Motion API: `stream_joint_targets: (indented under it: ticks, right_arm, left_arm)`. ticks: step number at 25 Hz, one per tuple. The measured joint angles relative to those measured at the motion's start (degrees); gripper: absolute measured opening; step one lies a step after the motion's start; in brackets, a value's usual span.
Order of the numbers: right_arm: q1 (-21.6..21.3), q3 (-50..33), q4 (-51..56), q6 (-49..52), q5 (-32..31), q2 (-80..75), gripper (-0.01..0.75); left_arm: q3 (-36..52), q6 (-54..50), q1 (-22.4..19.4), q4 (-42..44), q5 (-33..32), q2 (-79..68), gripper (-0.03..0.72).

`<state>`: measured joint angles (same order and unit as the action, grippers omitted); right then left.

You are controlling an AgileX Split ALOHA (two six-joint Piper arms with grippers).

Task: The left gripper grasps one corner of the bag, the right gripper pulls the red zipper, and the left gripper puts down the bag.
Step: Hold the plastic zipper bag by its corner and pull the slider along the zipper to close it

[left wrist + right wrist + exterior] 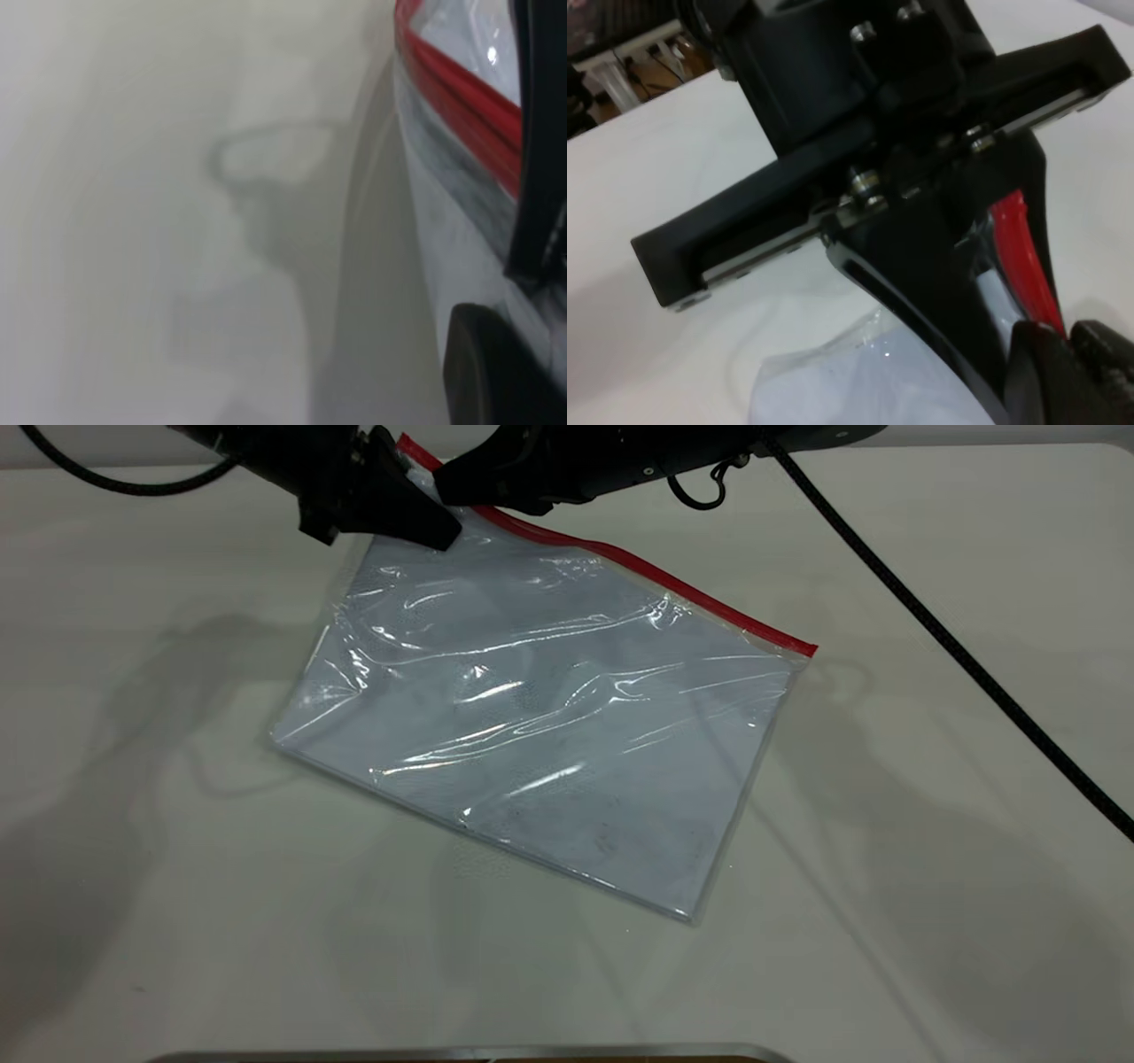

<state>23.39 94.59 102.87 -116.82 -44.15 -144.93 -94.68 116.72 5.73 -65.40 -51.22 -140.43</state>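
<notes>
The near edge of the white table (567, 992) is bare except for a thin metal strip (469, 1052) along the front. Just beyond it lies the bag (540, 726), a clear flat pouch with pale blue-white sheets showing through its wrinkled, shiny plastic. It sits slantwise in the middle of the table: its nearest corner points toward the front right, and its lower long edge rests flat on the surface. The far long edge carries the red zipper (656, 577), a thin bright strip that runs from the bag's right corner up and back toward the far left.

At the far end of that strip, the corner of the bag (416, 456) is lifted a little off the table. The left gripper (416, 509), a blocky black one, is clenched on this corner, its wedge-shaped jaws pressed against the plastic just below the red strip. In the left wrist view the red zipper (461, 106) and the clear plastic pass right between the dark fingers (483, 372).

Right beside it, tip to tip, is the right gripper (461, 487), slim and tapered, reaching in from the far right. Its tip sits on the red strip just next to the left jaws. In the right wrist view the zipper (1023, 257) runs down into the right gripper's fingertips (1072, 372), which are closed on it. A thick braided cable (957, 655) trails from the right arm across the table's right side.
</notes>
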Motion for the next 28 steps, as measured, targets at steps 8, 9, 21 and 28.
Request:
stream_joint_targets:
  ticks: [8,9,21,28]
  right_arm:
    - [-1.7,0.4,0.6,-0.9,-1.0,0.3,0.033]
    - [-2.0,0.4,0.6,-0.9,-1.3,0.3,0.033]
    - [-3.9,0.5,0.5,-0.6,-2.3,0.2,0.035]
    - [-5.4,0.6,0.0,0.2,-4.5,-1.0,0.036]
  left_arm:
    - [0.1,4.0,-1.4,-7.3,-1.7,0.0,0.050]
    - [0.1,4.1,-1.5,-7.9,-2.1,0.0,0.050]
    - [0.1,4.2,-1.8,-12.6,-3.5,0.0,0.050]
    - [0.1,4.2,-1.7,-13.8,-3.8,0.0,0.050]
